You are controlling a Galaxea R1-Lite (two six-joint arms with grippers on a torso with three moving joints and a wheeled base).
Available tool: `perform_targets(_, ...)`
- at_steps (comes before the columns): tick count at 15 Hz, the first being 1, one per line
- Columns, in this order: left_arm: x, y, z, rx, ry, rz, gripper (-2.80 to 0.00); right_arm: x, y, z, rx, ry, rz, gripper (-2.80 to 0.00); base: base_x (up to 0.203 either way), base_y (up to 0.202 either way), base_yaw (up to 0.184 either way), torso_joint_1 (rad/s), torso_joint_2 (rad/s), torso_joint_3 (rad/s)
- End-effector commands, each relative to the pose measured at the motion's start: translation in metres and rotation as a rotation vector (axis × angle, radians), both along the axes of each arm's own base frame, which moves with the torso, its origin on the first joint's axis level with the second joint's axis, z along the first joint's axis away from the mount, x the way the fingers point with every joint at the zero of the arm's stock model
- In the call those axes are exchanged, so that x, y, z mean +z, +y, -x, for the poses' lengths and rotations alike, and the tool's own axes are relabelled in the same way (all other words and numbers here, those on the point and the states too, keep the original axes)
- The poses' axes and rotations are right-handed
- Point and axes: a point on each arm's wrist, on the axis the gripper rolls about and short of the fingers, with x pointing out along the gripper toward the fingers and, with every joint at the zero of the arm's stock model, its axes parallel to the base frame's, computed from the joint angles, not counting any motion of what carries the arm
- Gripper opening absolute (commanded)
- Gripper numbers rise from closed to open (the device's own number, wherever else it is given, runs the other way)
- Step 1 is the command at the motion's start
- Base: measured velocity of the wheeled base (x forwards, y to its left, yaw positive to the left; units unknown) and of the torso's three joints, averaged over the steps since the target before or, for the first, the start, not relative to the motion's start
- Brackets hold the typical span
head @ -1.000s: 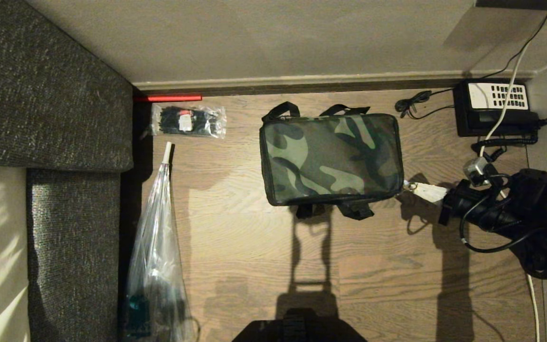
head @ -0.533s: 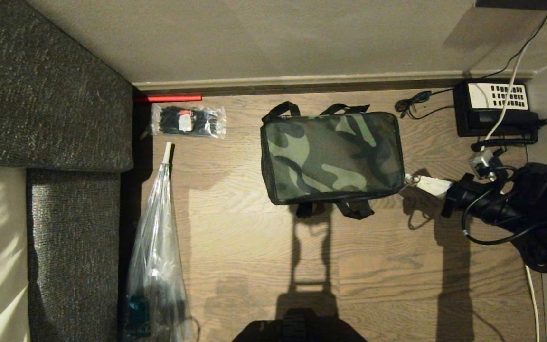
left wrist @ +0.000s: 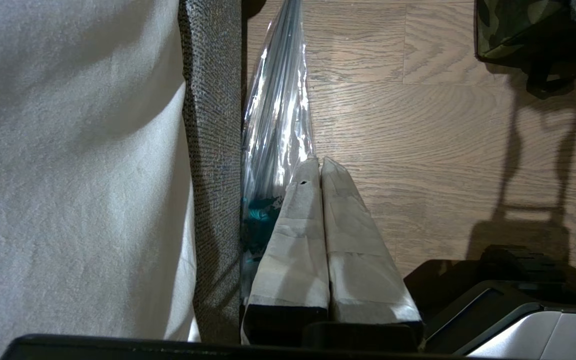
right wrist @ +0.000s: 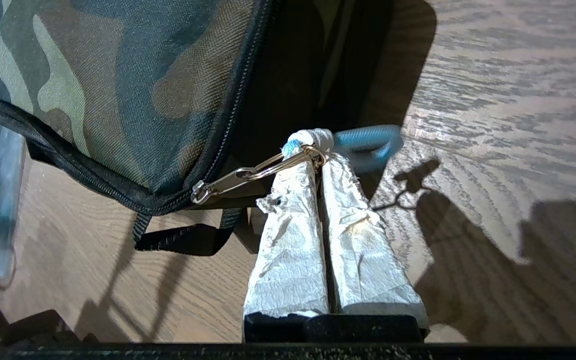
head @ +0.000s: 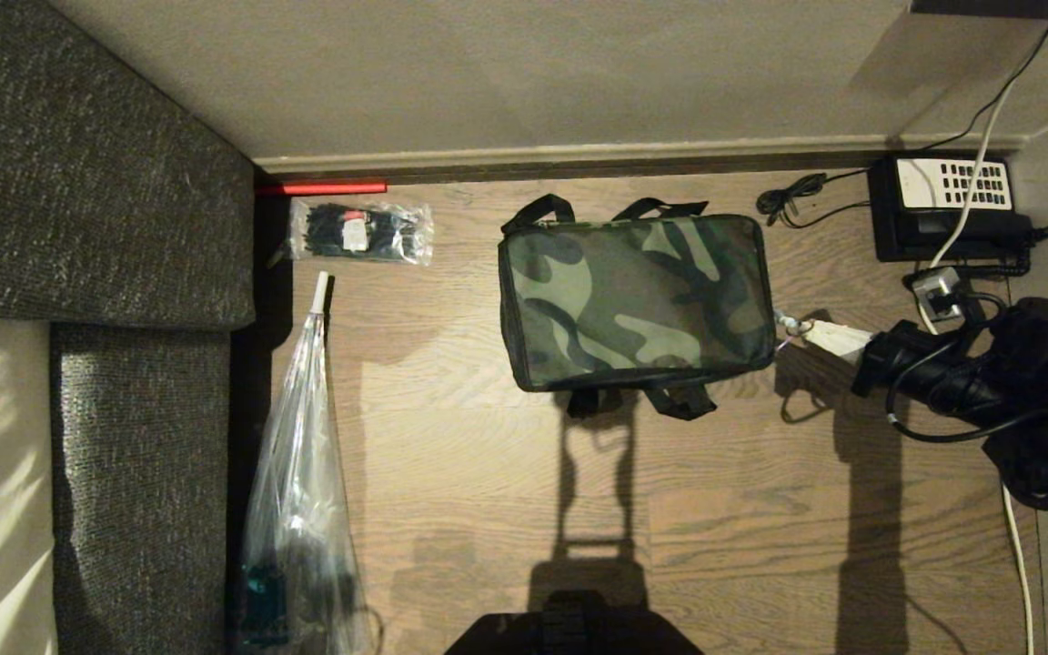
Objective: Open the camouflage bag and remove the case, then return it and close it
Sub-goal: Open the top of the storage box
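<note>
Camouflage bag (head: 635, 302) zipped, flat on wood floor (head: 488, 473) nr wall. R gripper (right wrist: 320, 150) at bag's right end, clamped on zip-pull ring (right wrist: 313, 150). L gripper (left wrist: 318, 162) closed, empty, beside sofa (left wrist: 210, 150).

I've got the camouflage bag (head: 635, 305) lying flat on the wood floor, approx centre frame, slightly toward 1 o'clock. Green camo fabric, box-shaped, lid down w/ black zip running round the edge. Black straps stick out at 12 and 6 o'clock. Zip puller (right wrist: 238, 179) sits at the bag's 3 o'clock corner, metal ring w/ blue cord attached. Case's inside isn't visible.
</note>
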Motion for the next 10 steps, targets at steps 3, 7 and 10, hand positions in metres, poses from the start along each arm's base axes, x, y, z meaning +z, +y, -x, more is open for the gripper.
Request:
perform_targets(3, 0.000, 0.000, 0.000, 0.001, -0.001, 0.000, -2.80, 0.005, 0.002, 0.001, 0.013, 0.039, -0.045, -2.80, 0.000, 0.000, 0.000, 0.000, 0.00, 0.000)
perform_targets(7, 0.000, 0.000, 0.000, 0.001, -0.001, 0.000, -2.80, 0.013, 0.008, -0.003, 0.033, 0.092, -0.144, -2.80, 0.000, 0.000, 0.000, 0.000, 0.00, 0.000)
perform_targets(10, 0.000, 0.000, 0.000, 0.001, 0.000, 0.000, -2.80, 0.029, 0.010, -0.004, 0.048, 0.131, -0.247, -2.80, 0.000, 0.000, 0.000, 0.000, 0.00, 0.000)
